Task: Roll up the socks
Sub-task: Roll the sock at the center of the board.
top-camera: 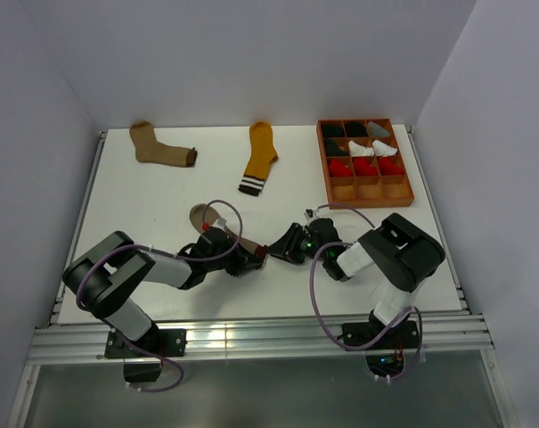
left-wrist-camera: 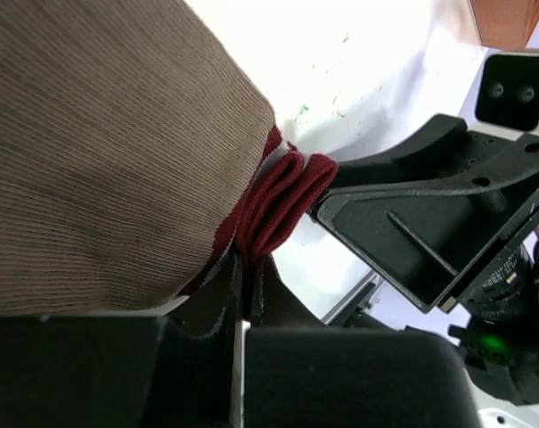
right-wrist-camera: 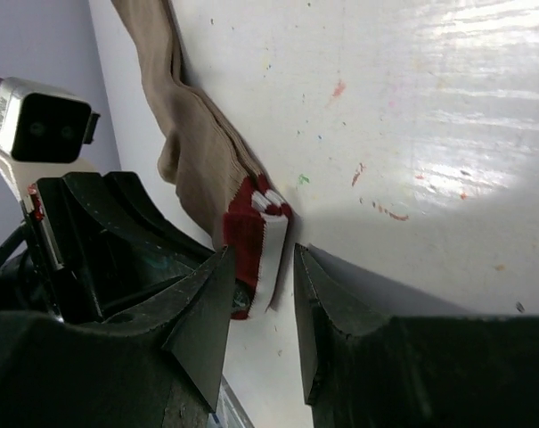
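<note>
The light brown sock (top-camera: pixel 201 215) with a red-white striped cuff lies at the table's front middle. In the left wrist view its ribbed body (left-wrist-camera: pixel 100 152) fills the upper left of the frame and its folded red cuff (left-wrist-camera: pixel 282 201) is pinched in my left gripper (left-wrist-camera: pixel 249 267), which is shut on it. My left gripper (top-camera: pixel 251 259) and right gripper (top-camera: pixel 282 250) meet at the cuff. My right gripper (right-wrist-camera: pixel 262 263) is open, its fingertips on either side of the cuff's end (right-wrist-camera: pixel 256 236). The tan sock (top-camera: pixel 158 147) and the mustard sock (top-camera: pixel 258 159) lie flat at the back.
A brown compartment tray (top-camera: pixel 407 183) at the back right holds black, grey, white and red rolled bundles. Purple cables loop over both arms. White walls close in the table on three sides.
</note>
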